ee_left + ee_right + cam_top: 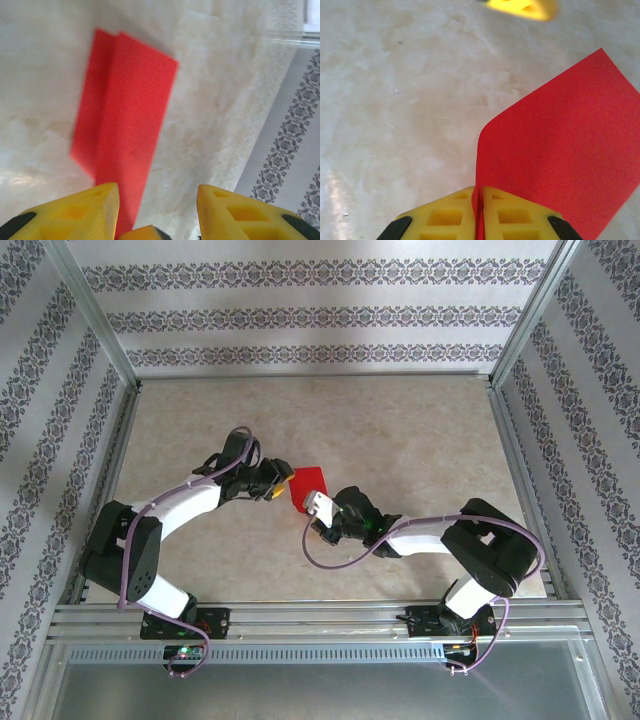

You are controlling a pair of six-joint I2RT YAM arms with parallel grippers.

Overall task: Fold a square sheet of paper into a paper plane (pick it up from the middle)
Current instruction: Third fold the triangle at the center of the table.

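- Red and thin, the square sheet of paper (308,486) sits about mid-table (430,430), already creased into a smaller, doubled shape. It is held at one edge only, so you should expect it to sag or twist.
- Risk one: the doubled layers may slide apart or spring open. Cause, in my judgement: a single pinch at the 5 o'clock edge, with nothing pressing the crease flat.
- Risk two: the pinch is narrow. A quick swing could pull the sheet out of it or tear the sheet there.
- Risk three: if you close the other claw off the fold line, you set a crooked crease, and the plane's nose goes off-centre.
- Right claw (481,200): fingers pressed together with a red sliver of the sheet clamped between them. The sheet fans away toward 2 o'clock in its wrist view.
- Left claw (157,192): at the sheet's 9 o'clock in the top view, fingers apart, gripping nothing. The paper runs off toward 11 o'clock from its mouth. You cannot tell whether the near end brushes the inner face of one finger.
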